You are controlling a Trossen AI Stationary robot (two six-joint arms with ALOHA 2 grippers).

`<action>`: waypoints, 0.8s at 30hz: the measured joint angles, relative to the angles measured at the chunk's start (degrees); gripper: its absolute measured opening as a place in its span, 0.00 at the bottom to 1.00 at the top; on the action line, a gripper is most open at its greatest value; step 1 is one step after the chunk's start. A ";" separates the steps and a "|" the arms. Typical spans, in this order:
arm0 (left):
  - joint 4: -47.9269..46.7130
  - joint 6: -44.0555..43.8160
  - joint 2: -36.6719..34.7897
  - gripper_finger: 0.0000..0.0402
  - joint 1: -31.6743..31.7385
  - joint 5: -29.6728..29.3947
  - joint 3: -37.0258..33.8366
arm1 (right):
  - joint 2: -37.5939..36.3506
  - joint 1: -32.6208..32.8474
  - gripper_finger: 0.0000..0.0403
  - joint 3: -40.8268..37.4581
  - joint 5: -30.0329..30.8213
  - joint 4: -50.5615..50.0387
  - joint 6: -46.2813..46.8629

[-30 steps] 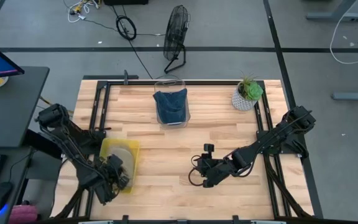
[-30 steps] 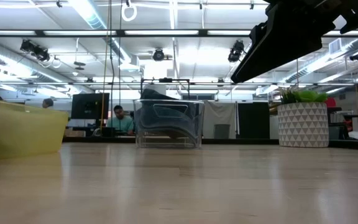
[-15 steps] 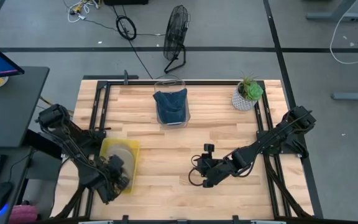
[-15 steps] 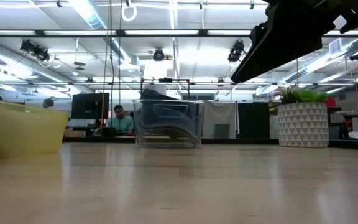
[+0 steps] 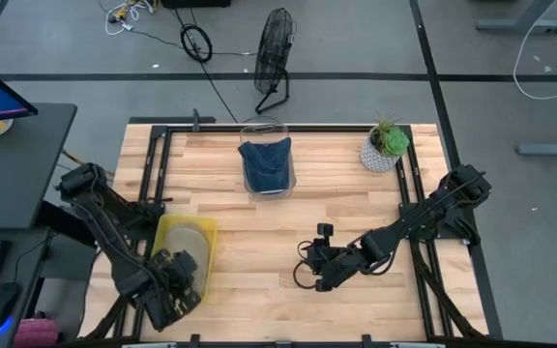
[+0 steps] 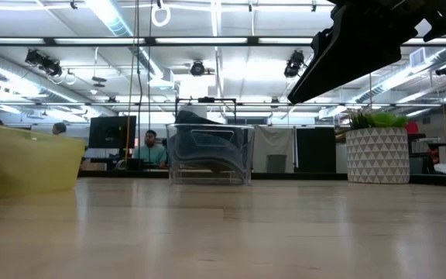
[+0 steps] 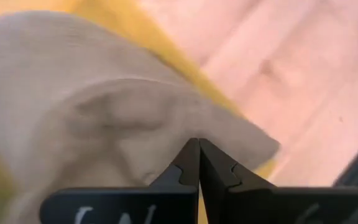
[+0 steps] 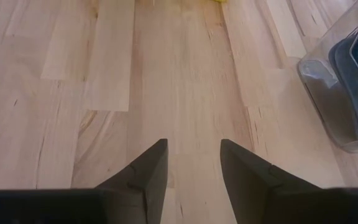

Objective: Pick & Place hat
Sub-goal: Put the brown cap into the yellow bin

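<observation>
A beige hat (image 5: 194,238) lies inside a yellow bin (image 5: 167,230) near the table's left edge; in the left wrist view the beige hat (image 7: 104,106) fills the bin (image 7: 123,25). My left gripper (image 5: 186,267) is shut and sits over the bin's near edge, its tips (image 7: 199,143) pointing at the hat's brim, with no cloth seen between them. My right gripper (image 5: 305,264) hangs open over bare wood (image 8: 193,152) at centre right. A blue hat (image 5: 265,159) rests in a clear bin (image 5: 266,186) by the far edge.
A potted plant (image 5: 386,145) stands at the far right corner, also seen in the low view (image 6: 378,151). The clear bin (image 6: 211,155) stands mid-table at the far side. Bare wood lies between the two bins. A person sits beyond the table (image 6: 152,147).
My left gripper has drawn back toward the table's near edge, away from the yellow bin's middle, and has left the low view's upper left corner. The beige hat stays in the bin. The right arm has kept still.
</observation>
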 joint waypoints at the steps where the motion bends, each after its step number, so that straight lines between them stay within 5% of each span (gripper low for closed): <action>1: 2.08 1.08 0.44 0.01 0.00 0.00 -0.52 | 0.00 -0.01 0.37 0.00 0.00 -0.02 0.00; 6: 10.15 4.53 3.11 0.01 0.00 1.01 -3.60 | 0.00 0.01 0.37 0.00 0.00 -0.02 0.00; 17: 10.90 -1.94 6.23 0.01 3.65 3.54 -12.38 | 0.00 -0.01 0.37 0.00 0.02 0.01 -0.18; 24: 9.38 3.00 5.14 0.01 5.40 4.00 -7.56 | -0.11 0.00 0.37 0.00 0.02 0.29 0.00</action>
